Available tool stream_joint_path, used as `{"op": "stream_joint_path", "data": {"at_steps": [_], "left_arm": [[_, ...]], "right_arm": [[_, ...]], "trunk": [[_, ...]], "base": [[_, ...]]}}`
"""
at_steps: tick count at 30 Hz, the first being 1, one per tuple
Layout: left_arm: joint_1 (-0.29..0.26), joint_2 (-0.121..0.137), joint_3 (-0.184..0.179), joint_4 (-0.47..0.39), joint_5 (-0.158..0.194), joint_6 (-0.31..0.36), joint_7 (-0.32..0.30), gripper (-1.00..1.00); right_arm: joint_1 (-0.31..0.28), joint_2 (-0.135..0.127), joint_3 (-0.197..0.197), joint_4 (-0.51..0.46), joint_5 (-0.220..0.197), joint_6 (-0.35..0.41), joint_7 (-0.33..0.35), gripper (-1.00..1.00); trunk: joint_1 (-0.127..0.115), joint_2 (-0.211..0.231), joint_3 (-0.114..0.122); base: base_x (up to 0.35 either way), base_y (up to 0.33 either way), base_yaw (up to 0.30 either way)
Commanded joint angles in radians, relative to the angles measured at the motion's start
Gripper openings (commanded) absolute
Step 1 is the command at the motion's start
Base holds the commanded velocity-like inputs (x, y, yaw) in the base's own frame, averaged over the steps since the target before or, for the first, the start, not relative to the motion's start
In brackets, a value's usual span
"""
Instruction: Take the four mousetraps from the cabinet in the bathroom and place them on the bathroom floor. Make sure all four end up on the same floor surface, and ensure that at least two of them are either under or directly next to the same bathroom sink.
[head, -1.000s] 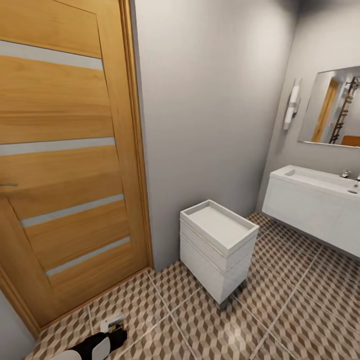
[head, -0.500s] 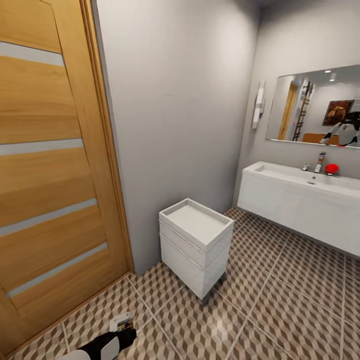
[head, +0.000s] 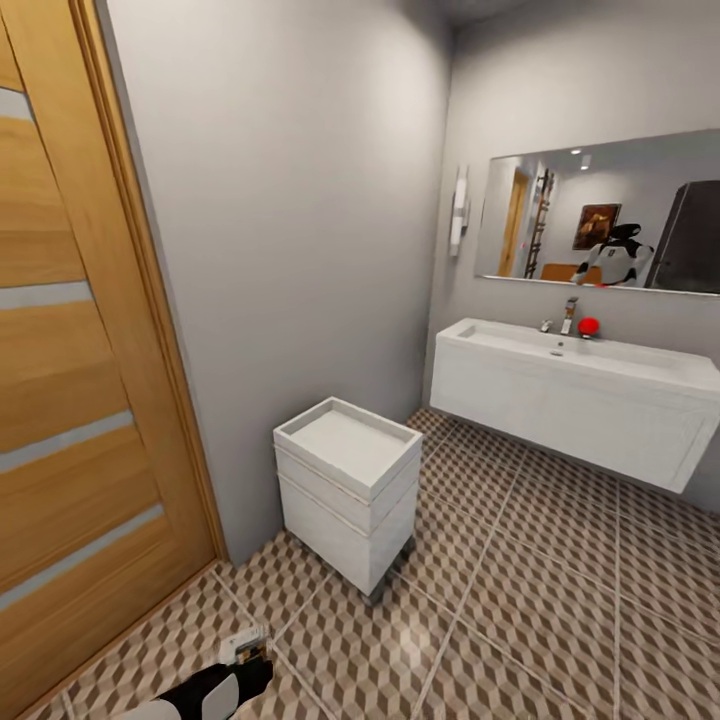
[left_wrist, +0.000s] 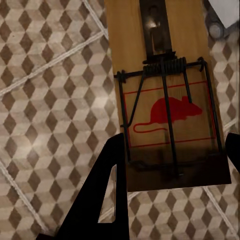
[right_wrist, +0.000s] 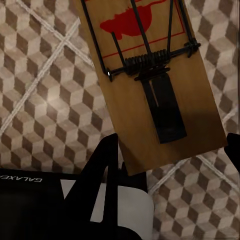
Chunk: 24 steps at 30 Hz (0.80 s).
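Observation:
Over the cube-patterned bathroom floor (left_wrist: 45, 100), my left gripper (left_wrist: 172, 165) is shut on a mousetrap (left_wrist: 165, 100), a wooden board with a red mouse print and a wire spring. My right gripper (right_wrist: 170, 155) is shut on a second mousetrap (right_wrist: 150, 85) above the floor (right_wrist: 35, 100). In the head view the left gripper (head: 243, 663) sits low at the bottom edge, over the tiles near the door. The cabinet (head: 345, 445), a shallow white tray on a white drawer unit, stands against the grey wall ahead. The cabinet is in view.
A wooden door (head: 60, 400) covers the left side. A long wall-hung white washbasin (head: 570, 395) with a tap and a red object stands at the right under a mirror (head: 600, 225). Tiled floor (head: 540, 600) stretches between the two white units.
The head camera has turned right, so the door slid out to the left and the wall-hung washbasin and mirror came further into view. The left gripper stays low with its mousetrap.

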<state>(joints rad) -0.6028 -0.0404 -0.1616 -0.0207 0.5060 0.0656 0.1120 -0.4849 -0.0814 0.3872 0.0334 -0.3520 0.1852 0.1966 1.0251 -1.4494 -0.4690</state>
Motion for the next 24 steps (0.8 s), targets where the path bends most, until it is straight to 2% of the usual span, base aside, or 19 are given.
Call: {"op": "stream_joint_path", "data": {"at_steps": [1, 24], "left_arm": [[0.0, 0.0, -0.008, -0.002, 0.008, 0.006, 0.006, -1.0], [0.0, 0.001, -0.009, -0.002, 0.005, 0.007, 0.012, -1.0]], "right_arm": [[-0.001, 0.0, 0.009, 0.002, -0.012, 0.002, 0.004, -1.0], [-0.001, 0.0, 0.009, 0.002, -0.012, 0.002, 0.004, -1.0]], "trunk": [[0.0, -0.001, -0.001], [0.0, -0.001, -0.001]], "base": [[0.0, 0.0, -0.3], [0.0, 0.0, -0.3]]}}
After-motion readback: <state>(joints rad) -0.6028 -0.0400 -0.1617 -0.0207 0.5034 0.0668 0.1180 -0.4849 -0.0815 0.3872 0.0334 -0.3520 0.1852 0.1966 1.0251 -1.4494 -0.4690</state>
